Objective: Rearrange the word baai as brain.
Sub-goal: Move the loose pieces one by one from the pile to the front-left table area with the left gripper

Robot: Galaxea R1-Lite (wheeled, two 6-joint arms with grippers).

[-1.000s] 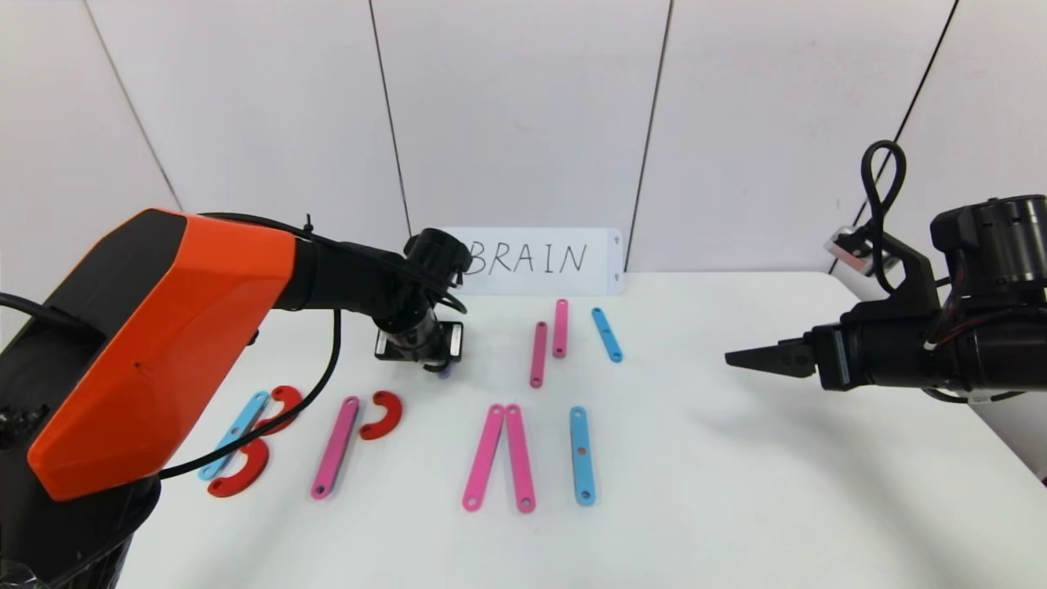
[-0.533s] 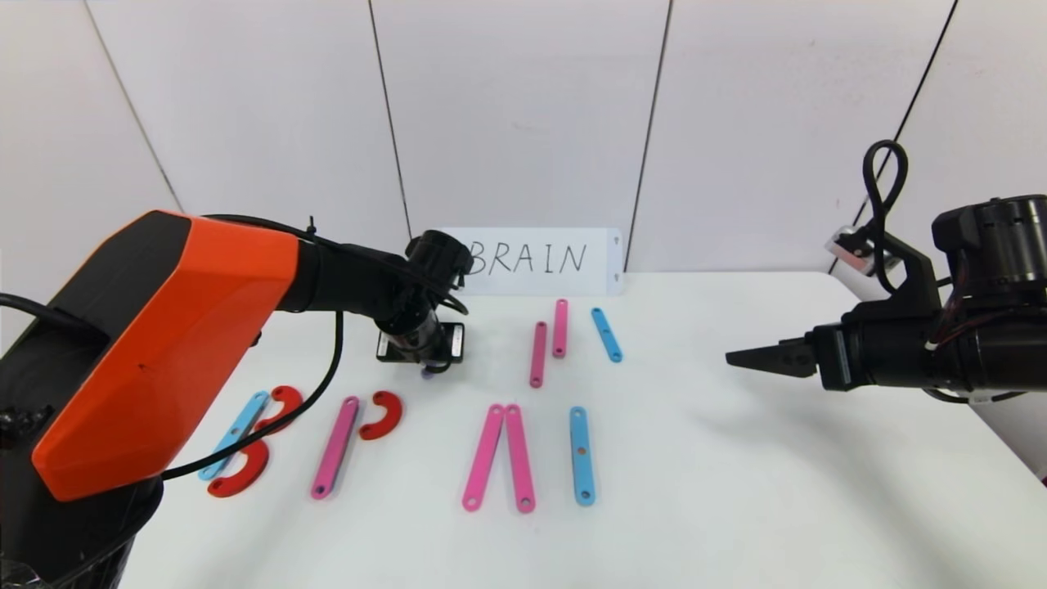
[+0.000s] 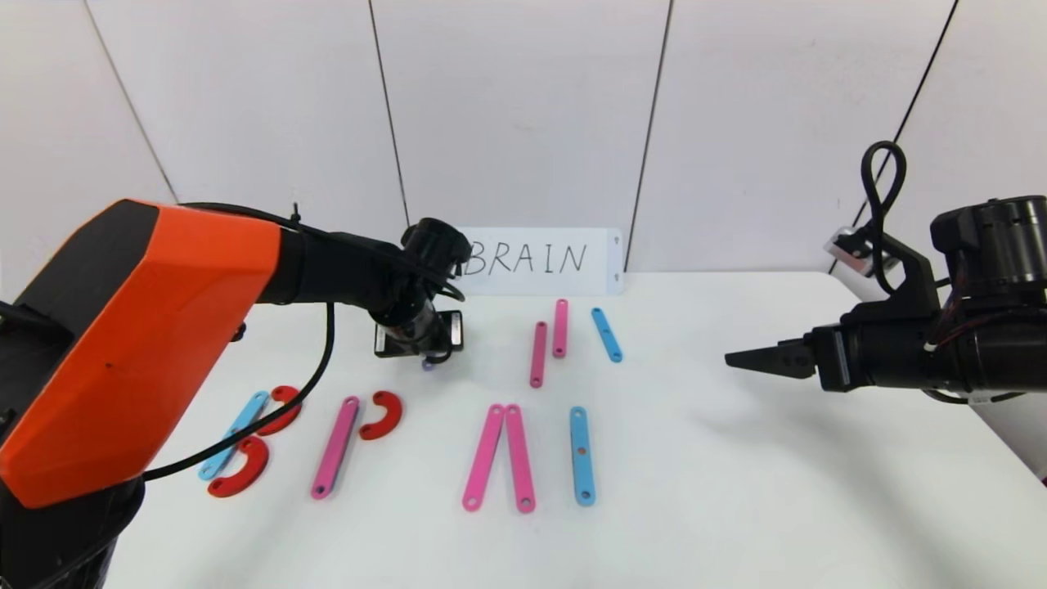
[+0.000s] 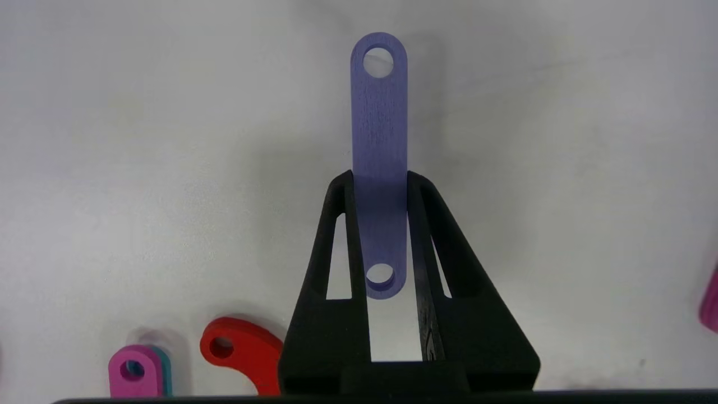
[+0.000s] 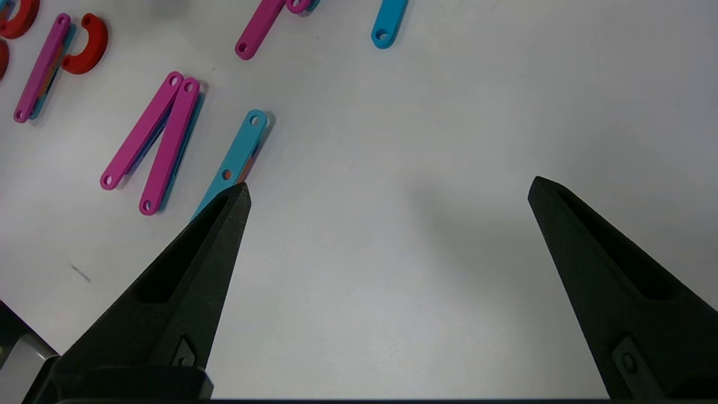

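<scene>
The letters lie in a row near the table's front. From the left they are a blue strip [image 3: 235, 433] with two red curves [image 3: 241, 476], a pink strip [image 3: 335, 447] with one red curve [image 3: 383, 414], two pink strips [image 3: 499, 456] meeting at their far ends, and a blue strip [image 3: 581, 454]. My left gripper [image 3: 427, 358] hovers behind the pink strip with the curve. It is shut on a short purple strip [image 4: 379, 112], held low over the table. The strip sticks out past the fingertips [image 4: 336, 188]. My right gripper [image 3: 736, 357] is open and empty over the right side.
A white card [image 3: 540, 260] with handwritten BRAIN stands against the back wall. Two spare pink strips [image 3: 548, 339] and a spare blue strip [image 3: 607, 334] lie in front of it. The table's right edge [image 3: 1006, 442] is near the right arm.
My left arm has risen a little with the purple strip in its gripper. The right arm has not moved.
</scene>
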